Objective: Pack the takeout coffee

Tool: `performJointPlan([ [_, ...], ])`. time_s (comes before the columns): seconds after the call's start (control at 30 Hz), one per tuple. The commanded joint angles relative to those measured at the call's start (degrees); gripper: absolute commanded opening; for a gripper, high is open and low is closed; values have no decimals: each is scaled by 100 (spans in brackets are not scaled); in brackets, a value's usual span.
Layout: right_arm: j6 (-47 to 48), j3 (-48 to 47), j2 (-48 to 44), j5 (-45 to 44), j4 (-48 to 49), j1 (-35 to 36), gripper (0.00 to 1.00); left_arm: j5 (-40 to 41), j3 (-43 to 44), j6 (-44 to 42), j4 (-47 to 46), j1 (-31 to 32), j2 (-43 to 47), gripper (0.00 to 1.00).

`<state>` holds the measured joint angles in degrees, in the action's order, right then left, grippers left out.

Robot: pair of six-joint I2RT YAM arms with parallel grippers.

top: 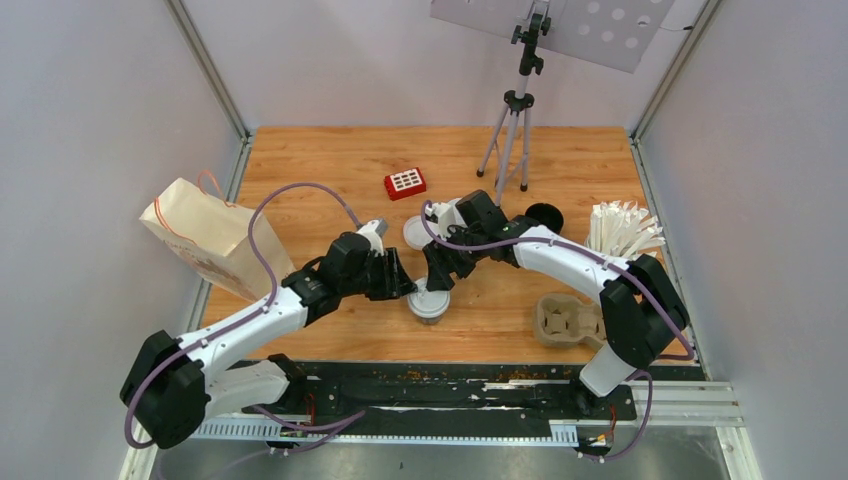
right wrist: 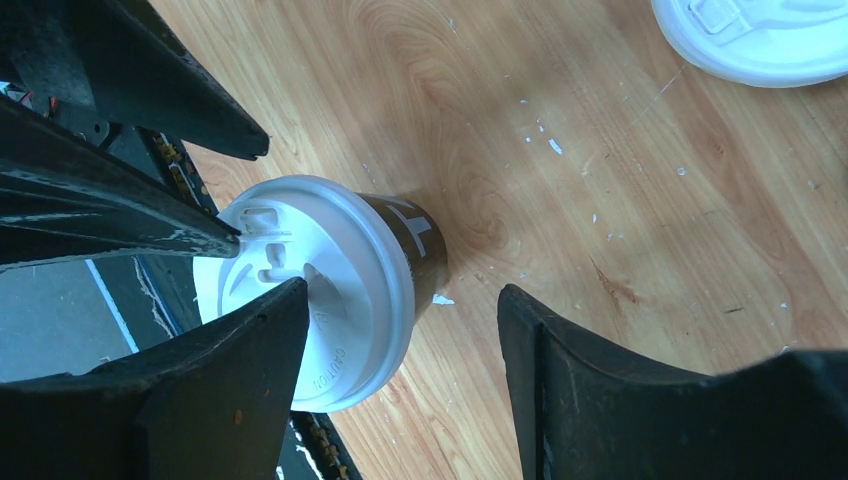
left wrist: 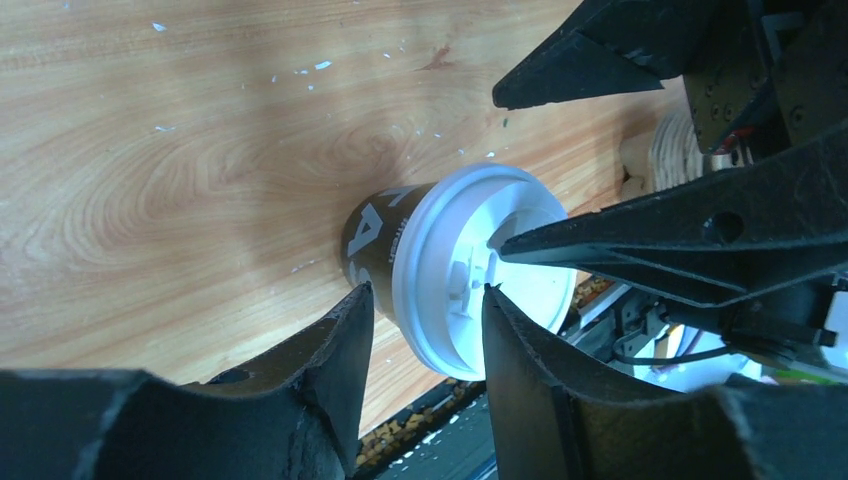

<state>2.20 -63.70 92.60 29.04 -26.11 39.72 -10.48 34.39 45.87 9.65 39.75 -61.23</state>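
Observation:
One takeout coffee (top: 430, 304), a black paper cup with pale print and a white lid, stands near the table's front edge. Both grippers hang over it. My left gripper (left wrist: 428, 290) is open: one finger sits beside the cup wall, the other tip over the lid's (left wrist: 480, 265) middle. My right gripper (right wrist: 402, 288) is open wider: its left finger lies over the lid (right wrist: 330, 290), its right finger over bare wood. In the top view the left gripper (top: 407, 284) comes from the left and the right gripper (top: 438, 279) from the right.
A loose white lid (top: 417, 233) lies behind the cup, also in the right wrist view (right wrist: 760, 40). A dark round cup (top: 546, 215), white cup of straws (top: 622, 230) and cardboard cup tray (top: 566, 320) are at right. Paper bag (top: 205, 240) at left; red block (top: 405, 183) and tripod (top: 513, 130) behind.

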Motion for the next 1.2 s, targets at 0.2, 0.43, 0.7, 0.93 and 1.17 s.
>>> performJointPlan([
  [0.2, -397, -373, -24, -334, -360, 13, 69, -116, 271, -446, -31, -11, -571, 40],
  [0.43, -1943, -191, -338, -1041, -678, 33, 73, -128, 140, -96, -89, 24, -663, 34],
  [0.7, -3167, 662, -1248, -1272, -147, 64, 67, 79, 147, 90, 69, 184, -714, 32],
  [0.93, -3203, 676, -1231, -1150, -34, 278, 58, 231, 114, 293, 198, 276, -617, 29],
  [1.17, -2987, 696, -960, -1259, -116, 373, 41, 293, 54, 497, 227, 387, -399, 27],
])
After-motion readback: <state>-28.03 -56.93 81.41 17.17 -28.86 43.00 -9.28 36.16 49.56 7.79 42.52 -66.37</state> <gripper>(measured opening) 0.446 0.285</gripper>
